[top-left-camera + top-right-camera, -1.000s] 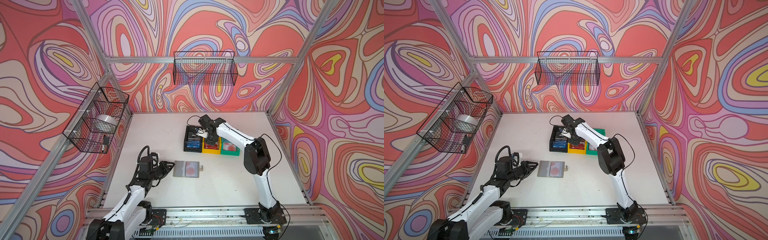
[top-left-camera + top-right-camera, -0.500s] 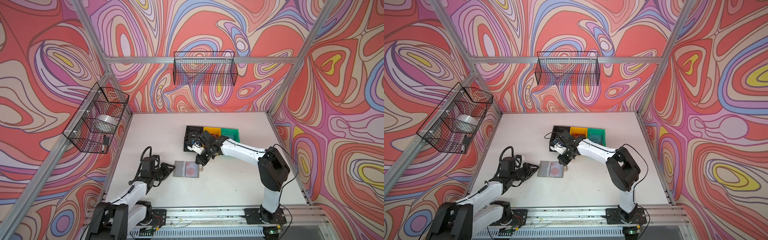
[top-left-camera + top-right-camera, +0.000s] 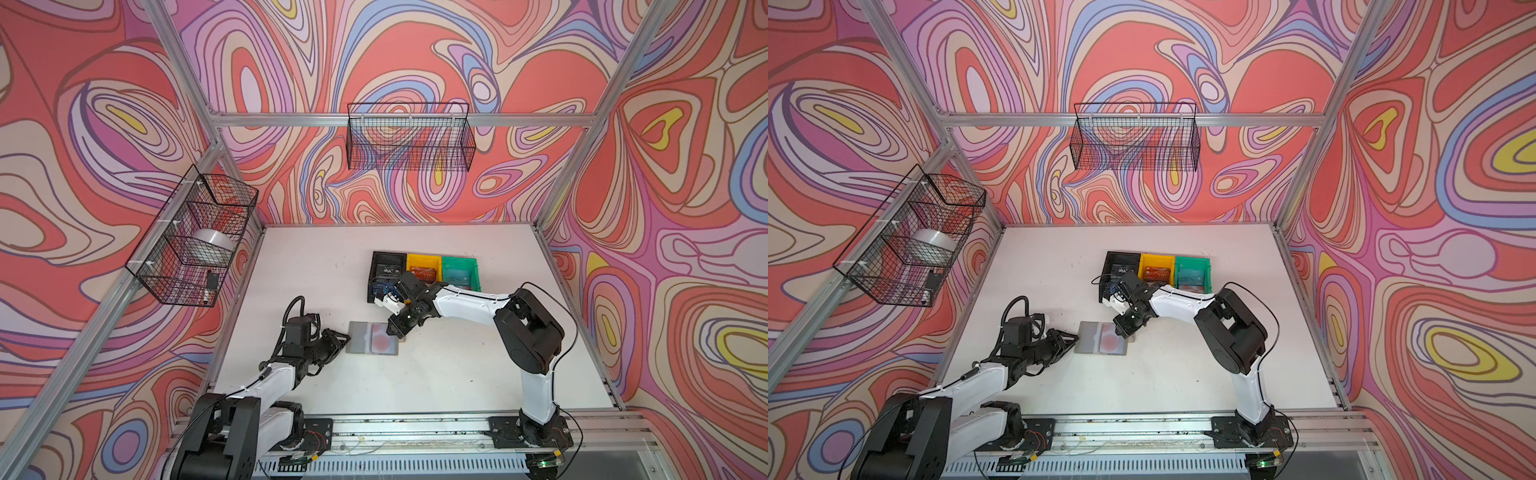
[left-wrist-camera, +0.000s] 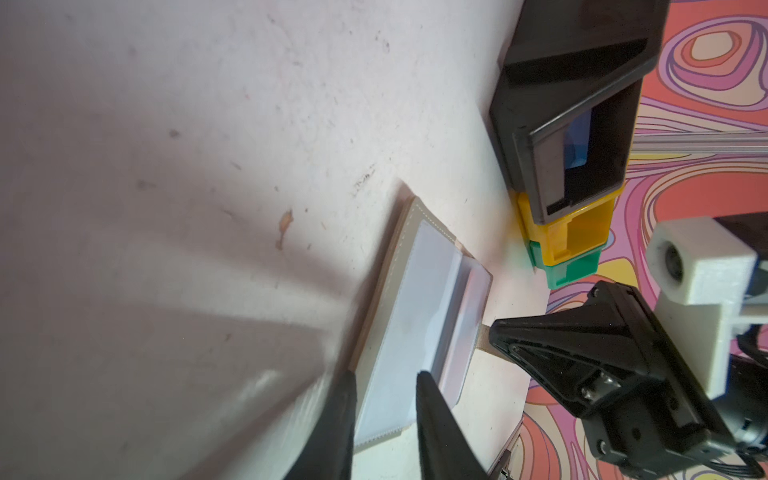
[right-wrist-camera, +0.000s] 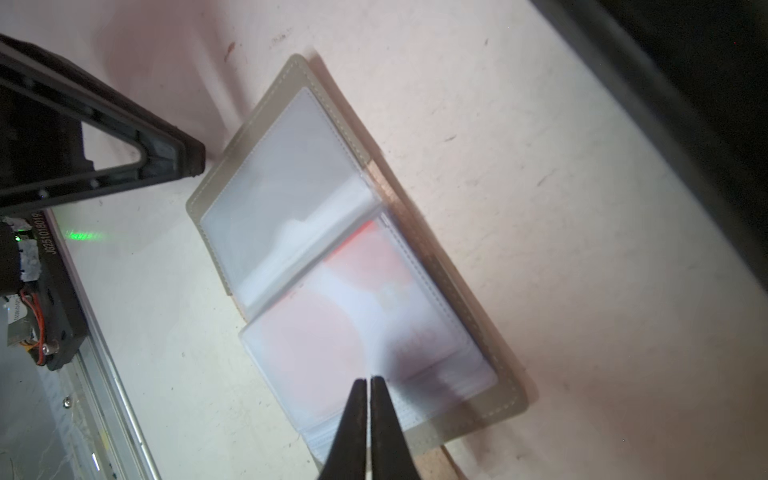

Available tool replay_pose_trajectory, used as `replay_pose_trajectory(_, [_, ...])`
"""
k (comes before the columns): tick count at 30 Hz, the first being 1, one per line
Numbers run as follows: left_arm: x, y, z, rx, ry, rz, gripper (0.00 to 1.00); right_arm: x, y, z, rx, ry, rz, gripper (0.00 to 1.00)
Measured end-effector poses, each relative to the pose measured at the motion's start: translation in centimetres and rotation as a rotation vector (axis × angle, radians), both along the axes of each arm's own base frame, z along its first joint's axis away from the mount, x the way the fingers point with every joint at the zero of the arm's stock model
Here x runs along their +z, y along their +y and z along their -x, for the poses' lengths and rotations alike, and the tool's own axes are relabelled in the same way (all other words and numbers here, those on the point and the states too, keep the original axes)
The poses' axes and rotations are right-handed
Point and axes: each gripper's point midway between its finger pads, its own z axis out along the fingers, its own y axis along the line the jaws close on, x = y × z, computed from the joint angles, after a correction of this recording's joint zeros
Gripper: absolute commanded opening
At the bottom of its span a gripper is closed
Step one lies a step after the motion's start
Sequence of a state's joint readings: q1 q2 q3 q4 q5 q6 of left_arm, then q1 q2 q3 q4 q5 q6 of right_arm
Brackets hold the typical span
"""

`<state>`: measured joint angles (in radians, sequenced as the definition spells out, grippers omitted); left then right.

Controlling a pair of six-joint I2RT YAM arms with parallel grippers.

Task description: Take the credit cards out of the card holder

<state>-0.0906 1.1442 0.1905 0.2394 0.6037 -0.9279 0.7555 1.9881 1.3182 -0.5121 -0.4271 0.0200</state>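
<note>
The grey card holder (image 3: 360, 340) (image 3: 1089, 340) lies open and flat on the white table. Its right clear sleeve holds a pale card with a red circle (image 3: 380, 337) (image 5: 353, 299); the left sleeve (image 5: 282, 174) looks blank. My right gripper (image 5: 369, 380) (image 3: 393, 332) is shut with nothing in it, its tips just over that card's sleeve. My left gripper (image 4: 385, 376) (image 3: 345, 337) is open, and its tips straddle the holder's (image 4: 415, 299) left edge. A blue card (image 4: 579, 141) lies in the black bin (image 3: 376, 266), and a dark red card (image 3: 423, 274) lies in the yellow bin.
Black, yellow (image 3: 423, 259) and green (image 3: 459, 262) bins stand in a row just behind the holder, the green one with a teal card. Wire baskets hang on the left wall (image 3: 195, 237) and the back wall (image 3: 409, 139). An aluminium rail runs along the front edge.
My right arm has swung from above the bins down to the holder's right sleeve, and its jaws have closed. The left gripper stayed at the holder's left edge.
</note>
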Motion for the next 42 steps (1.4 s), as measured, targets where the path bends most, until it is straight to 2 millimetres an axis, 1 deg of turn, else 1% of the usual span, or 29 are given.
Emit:
replay_pose_trajectory(5, [-0.5,0.01,0.09,0.0,0.01,-0.001,0.28,-0.83,-0.32,-0.07,-0.011,0.004,0.022,0.06])
replay_pose_trajectory(19, [-0.64,-0.01,-0.14,0.0,0.002,0.0,0.28,-0.98,-0.39,-0.19,-0.027,0.005,0.029,0.05])
replay_pose_trajectory(24, [-0.63,-0.01,-0.16,0.0,-0.003,0.001,0.28,-1.09,0.03,-0.4,-0.029,0.012,0.018,0.05])
replay_pose_trajectory(42, [-0.66,-0.03,-0.33,0.002,-0.008,0.003,0.28,-1.1,0.55,-0.3,-0.031,0.037,-0.01,0.05])
